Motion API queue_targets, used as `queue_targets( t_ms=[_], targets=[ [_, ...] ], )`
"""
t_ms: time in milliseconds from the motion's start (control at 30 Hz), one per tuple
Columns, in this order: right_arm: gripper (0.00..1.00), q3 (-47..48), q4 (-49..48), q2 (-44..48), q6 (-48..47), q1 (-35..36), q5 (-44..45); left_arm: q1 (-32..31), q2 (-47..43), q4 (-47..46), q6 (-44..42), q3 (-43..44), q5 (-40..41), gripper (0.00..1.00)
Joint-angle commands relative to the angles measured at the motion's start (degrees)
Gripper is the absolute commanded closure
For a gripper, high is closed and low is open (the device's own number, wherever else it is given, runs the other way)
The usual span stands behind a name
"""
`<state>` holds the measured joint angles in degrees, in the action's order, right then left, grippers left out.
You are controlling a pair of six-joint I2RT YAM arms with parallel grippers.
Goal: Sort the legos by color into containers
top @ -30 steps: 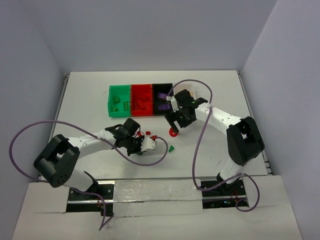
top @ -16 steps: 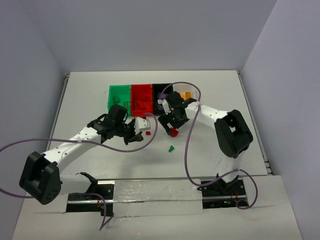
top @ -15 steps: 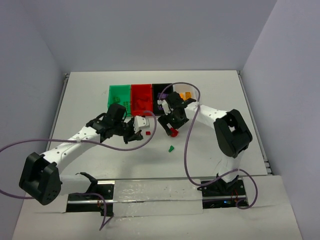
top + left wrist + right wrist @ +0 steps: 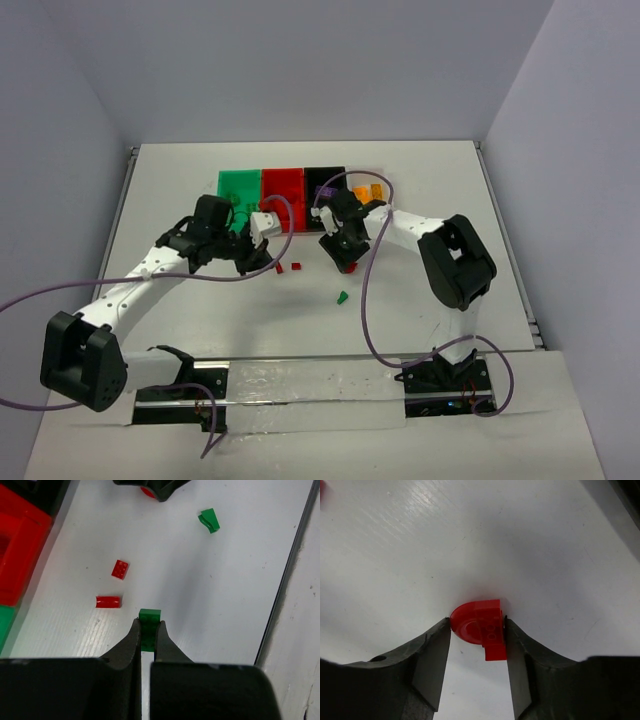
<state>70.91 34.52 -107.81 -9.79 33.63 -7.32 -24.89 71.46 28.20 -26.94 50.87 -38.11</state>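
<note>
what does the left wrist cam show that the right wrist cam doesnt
Only the left wrist view: the left gripper shut on a green brick, a red studded brick, a red smooth piece, a green rounded piece and the red bin.
Only the right wrist view: a close look at the red rounded brick pinched in the right gripper.
Both: the white table. The left wrist view also catches the right gripper's dark tip, with a bit of red, at its top edge.

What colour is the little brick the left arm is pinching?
Green. The brick shows best in the left wrist view, held by the left end effector.
</note>
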Motion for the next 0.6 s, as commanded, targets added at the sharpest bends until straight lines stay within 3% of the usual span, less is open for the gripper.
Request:
queue_targets(
  t_ms=[0, 200, 333, 467, 567],
  targets=[
    [0.51, 0.1, -0.49, 0.91, -0.15, 0.53, -1.62, 3.56, -0.64, -2.46, 4.67, 2.73, -1.57, 1.0],
    [0.63, 3.07, 3.6, 5.87, 0.36, 0.47, -4.82, 11.33, 0.15, -6.9, 11.15, 4.48, -1.37, 1.0],
    [0.64, 9.59, 7.05, 9.54, 1.46, 0.55, -7.88, 14.78, 0.26, -9.33, 14.33, 6.7, 2.59, 1.0],
    [0.64, 24.26, 9.2, 8.98, 3.8, 0.81, -10.72, 15.82, 3.29, -11.72, 12.54, 8.91, 11.09, 1.0],
    [0.64, 34.81, 7.78, 3.2, 6.02, 1.67, -9.62, 15.75, 7.08, -15.13, 11.85, 11.39, 17.69, 1.0]
  ],
)
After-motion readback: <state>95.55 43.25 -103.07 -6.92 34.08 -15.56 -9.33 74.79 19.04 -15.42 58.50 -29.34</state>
